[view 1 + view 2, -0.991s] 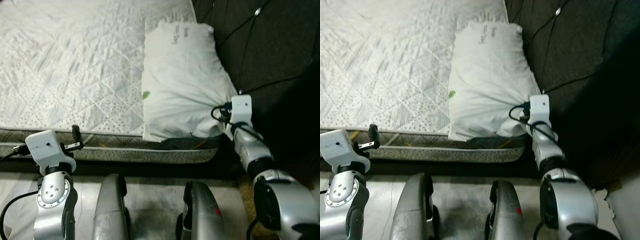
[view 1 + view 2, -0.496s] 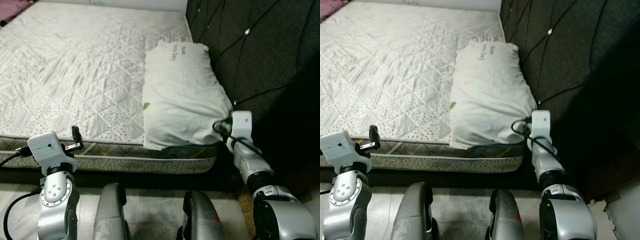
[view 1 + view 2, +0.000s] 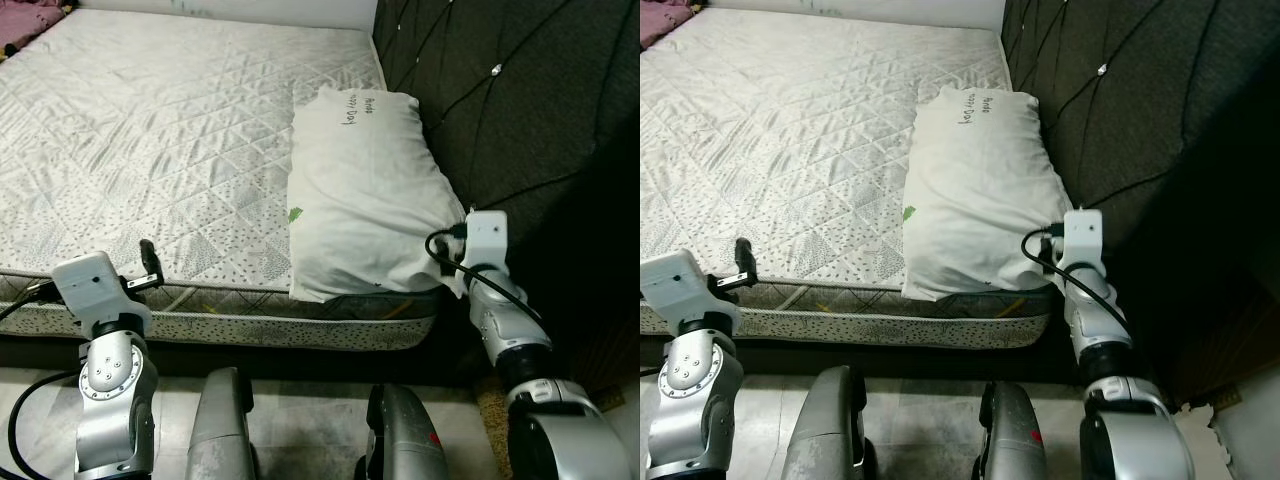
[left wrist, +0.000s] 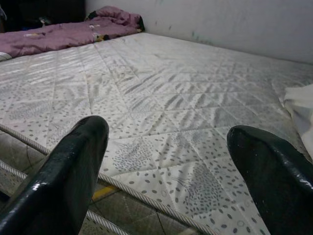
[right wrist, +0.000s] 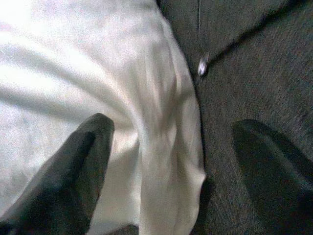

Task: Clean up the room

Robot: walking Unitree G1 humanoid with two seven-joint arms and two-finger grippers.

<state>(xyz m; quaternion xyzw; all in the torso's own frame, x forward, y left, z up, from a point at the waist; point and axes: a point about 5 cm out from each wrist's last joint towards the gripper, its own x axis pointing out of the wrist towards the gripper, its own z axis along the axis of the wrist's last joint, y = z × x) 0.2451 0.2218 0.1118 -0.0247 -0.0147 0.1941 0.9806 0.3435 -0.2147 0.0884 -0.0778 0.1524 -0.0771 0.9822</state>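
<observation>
Right gripper point(image 5: 171, 166) at the pillow point(image 3: 365, 190) corner beside the headboard point(image 3: 500, 110).
Your open fingers straddle pillow edge and headboard; closing now may pinch upholstery instead. Left gripper point(image 4: 166, 161) idles open.

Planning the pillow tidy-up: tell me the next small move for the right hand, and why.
Probably draw the right hand back from the pillow's near corner. Its fingers are spread, one over the white fabric and the other by the dark headboard, so nothing is gripped.

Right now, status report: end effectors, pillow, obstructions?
Right end effector open, straddling pillow edge beside headboard. Left end effector open, at mattress edge. Nothing obstructing.
</observation>
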